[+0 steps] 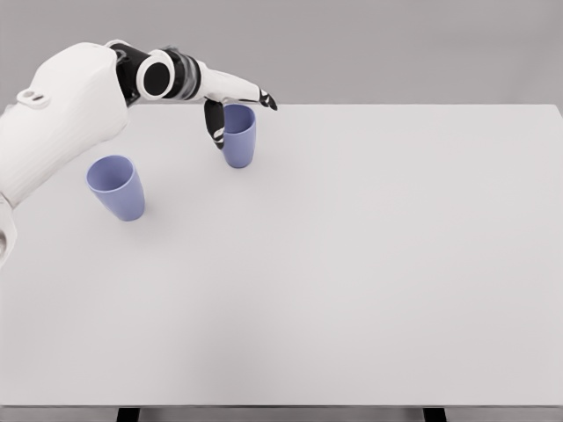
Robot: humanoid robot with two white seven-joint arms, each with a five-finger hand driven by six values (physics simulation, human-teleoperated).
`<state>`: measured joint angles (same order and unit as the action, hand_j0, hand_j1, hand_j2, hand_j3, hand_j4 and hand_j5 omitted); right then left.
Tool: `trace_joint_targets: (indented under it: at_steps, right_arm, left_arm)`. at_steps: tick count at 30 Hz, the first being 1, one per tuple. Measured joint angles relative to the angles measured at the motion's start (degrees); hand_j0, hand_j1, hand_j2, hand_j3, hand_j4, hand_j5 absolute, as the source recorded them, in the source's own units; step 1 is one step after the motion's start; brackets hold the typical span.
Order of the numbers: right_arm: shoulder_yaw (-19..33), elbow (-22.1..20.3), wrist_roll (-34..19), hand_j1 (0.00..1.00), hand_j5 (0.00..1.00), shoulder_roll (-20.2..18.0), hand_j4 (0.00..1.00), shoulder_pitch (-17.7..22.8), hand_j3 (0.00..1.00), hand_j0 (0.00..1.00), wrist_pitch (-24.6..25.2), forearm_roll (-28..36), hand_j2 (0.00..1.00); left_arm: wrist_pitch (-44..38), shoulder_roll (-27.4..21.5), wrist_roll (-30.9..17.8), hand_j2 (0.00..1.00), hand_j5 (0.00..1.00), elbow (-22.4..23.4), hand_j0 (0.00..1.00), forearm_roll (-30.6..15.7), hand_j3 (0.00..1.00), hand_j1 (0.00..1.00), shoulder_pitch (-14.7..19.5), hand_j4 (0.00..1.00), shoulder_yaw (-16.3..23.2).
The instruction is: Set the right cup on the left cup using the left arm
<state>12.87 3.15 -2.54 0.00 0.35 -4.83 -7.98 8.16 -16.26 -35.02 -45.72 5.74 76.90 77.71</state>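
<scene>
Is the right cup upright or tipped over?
Upright: the right cup stands on the table, open rim up, left robot hand at its rim.

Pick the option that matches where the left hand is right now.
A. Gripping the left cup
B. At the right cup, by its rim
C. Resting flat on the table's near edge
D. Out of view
B: the left hand is at the rim of the right cup, thumb down its left side, while the left cup stands apart, untouched.
</scene>
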Motion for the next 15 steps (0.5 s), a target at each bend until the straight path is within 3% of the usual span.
trace_joint_targets:
  at_steps: [15]
  right_arm:
    - [0.01, 0.0, 0.0, 1.0, 1.0, 0.0, 1.0, 0.0, 1.0, 1.0, 0.0, 0.01, 1.0]
  left_arm:
    - [-0.02, 0.87, 0.0, 1.0, 1.0, 3.14, 1.0, 0.77, 1.0, 1.0, -0.35, 1.0, 0.07]
